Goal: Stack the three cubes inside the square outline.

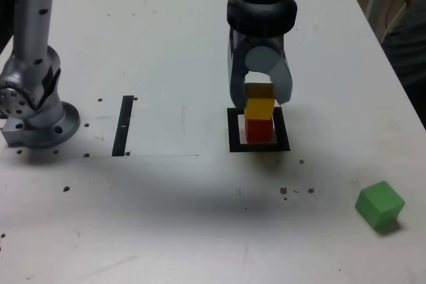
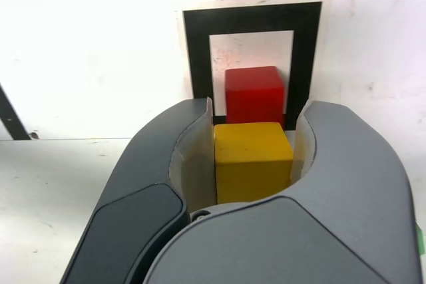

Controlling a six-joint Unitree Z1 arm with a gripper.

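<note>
While the yellow cube (image 1: pixel 259 102) is clasped between the two fingers of the gripper (image 2: pixel 254 139), the red cube (image 1: pixel 258 130) sits lower down, inside the square outline (image 1: pixel 234 131). In the exterior view the yellow cube shows directly above the red one, the two overlapping in the picture; whether they touch cannot be told. The wrist view shows the yellow cube with a finger on either side of it and the red cube beyond, against the outline's white centre.

The green cube (image 1: pixel 379 204) lies apart from the others, on the near part of the table (image 1: pixel 160 231), well to the exterior view's right of the outline. To the outline's left in that view, a thin black strip (image 1: pixel 123 126) runs from near to far. Farther left stands a round grey base (image 1: pixel 45 128) with a pale upright (image 1: pixel 33 14) rising from it. The gripper reaches in from the far side, its fingers pointing down towards the outline. Small dark specks are scattered over the white tabletop.
</note>
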